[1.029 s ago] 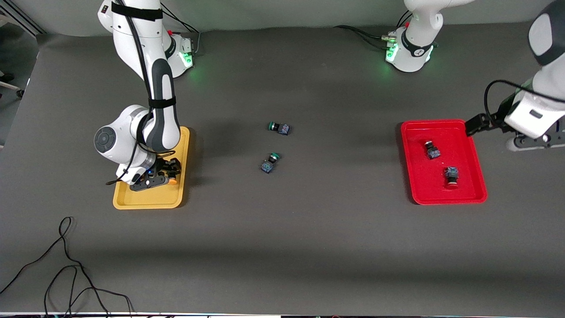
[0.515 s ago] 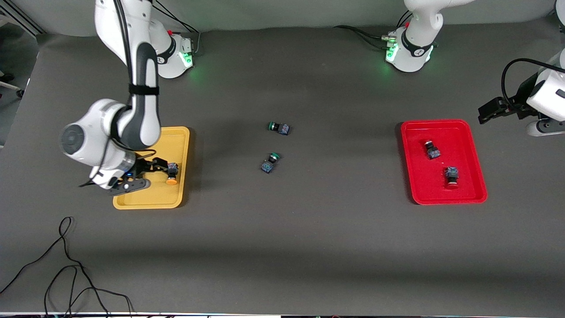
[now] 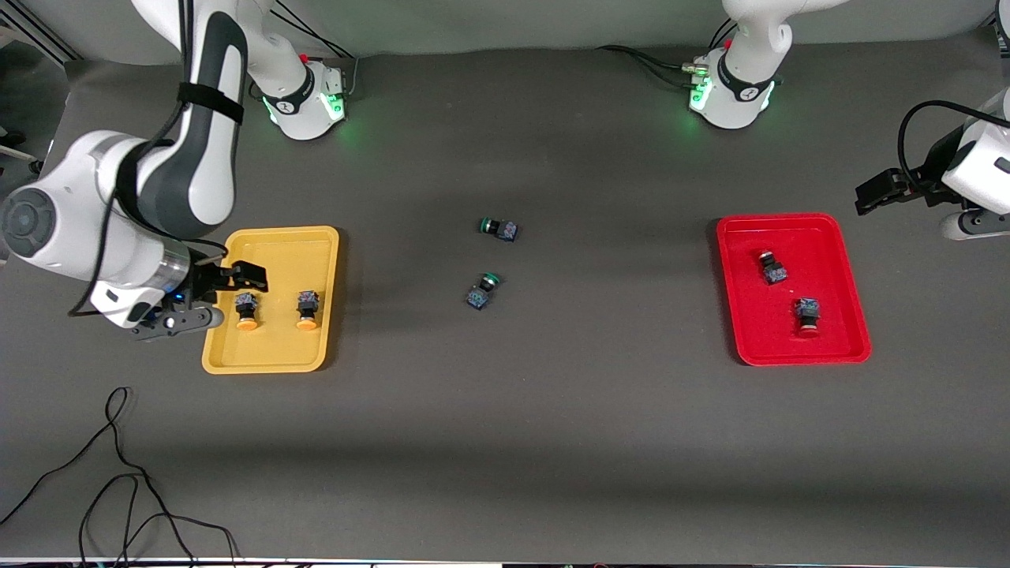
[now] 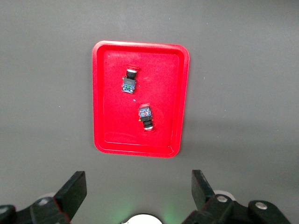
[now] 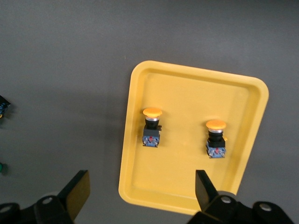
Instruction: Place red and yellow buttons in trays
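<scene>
Front view. We see the yellow tray (image 3: 272,347) at the right arm's end of the table. It holds two yellow buttons (image 3: 248,309) (image 3: 307,308) lying side by side, apart from each other, caps pointing toward the front camera. The right gripper (image 3: 207,296) hangs over the tray's outer edge, high above the nearer-lying button, touching neither. Its fingers stand spread and hold nothing. We see the red tray (image 3: 848,284) at the left arm's end of the table, with two red buttons (image 3: 773,267) (image 3: 806,313) in it, apart from each other. The left gripper (image 3: 888,192) is in the air off the tray's corner, toward the bases, well apart from both red buttons. Two green-capped switches (image 3: 499,228) (image 3: 482,290) lie on the table (image 3: 552,434) between the trays.

Left wrist view. We see the gripper's two fingers (image 4: 74,191) spread wide with nothing between them. The red tray (image 4: 100,93) lies well apart from them, both red buttons (image 4: 129,82) (image 4: 145,116) inside it.

Right wrist view. We see the fingers (image 5: 78,189) spread wide, empty, over the yellow tray (image 5: 187,79). Both yellow buttons (image 5: 152,126) (image 5: 216,138) lie in the tray, clear of the fingers.
</scene>
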